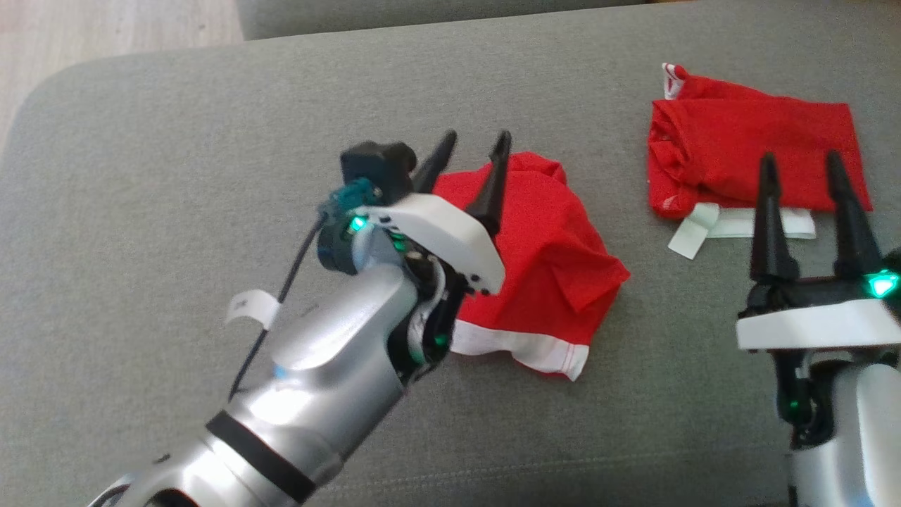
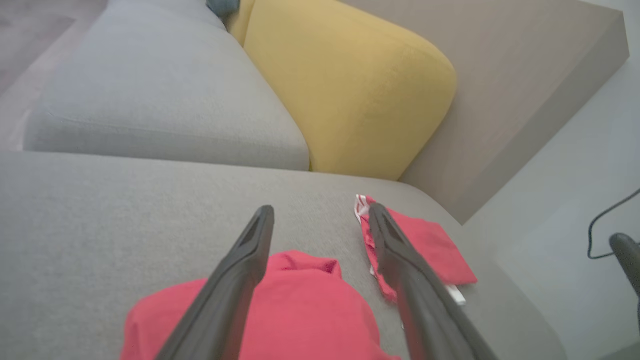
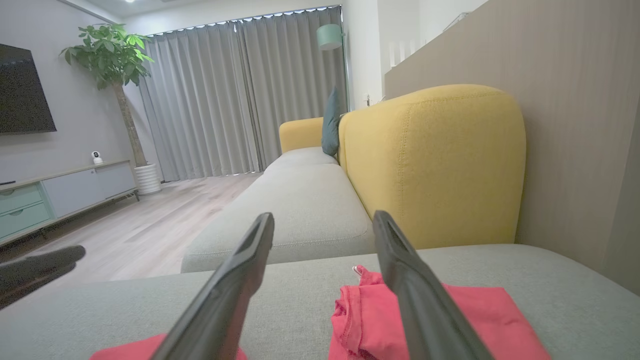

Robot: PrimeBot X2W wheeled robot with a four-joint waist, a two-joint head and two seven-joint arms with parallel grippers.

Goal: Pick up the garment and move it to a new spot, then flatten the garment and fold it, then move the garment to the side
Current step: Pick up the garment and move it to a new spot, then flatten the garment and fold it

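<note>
The grey fabric sofa seat (image 1: 176,211) carries everything here, with a yellow upholstered backrest (image 2: 350,90) rising behind it at 12 o'clock in the left wrist view.

In the head view, a crumpled red garment (image 1: 556,267) with a white hem lies loose near the middle of the seat, bunched and creased, its hem showing at 6 o'clock. Well apart from it, toward 2 o'clock, a folded red garment (image 1: 746,148) with a white band lies as a neat rectangle. It looks already dealt with and set aside.

The left gripper (image 1: 477,137) hangs over the 10 o'clock edge of the crumpled red garment. Its two dark fingers are spread wide and nothing is caught between them. The right gripper (image 1: 801,158) stands at 6 o'clock of the folded red garment, its fingers just as wide apart and holding nothing.

The heap in the middle reads as the piece in hand. Whether it already lies at its new spot cannot be told. It is neither flat nor folded, so the spreading, the folding and the final move to the side all appear to remain.
</note>
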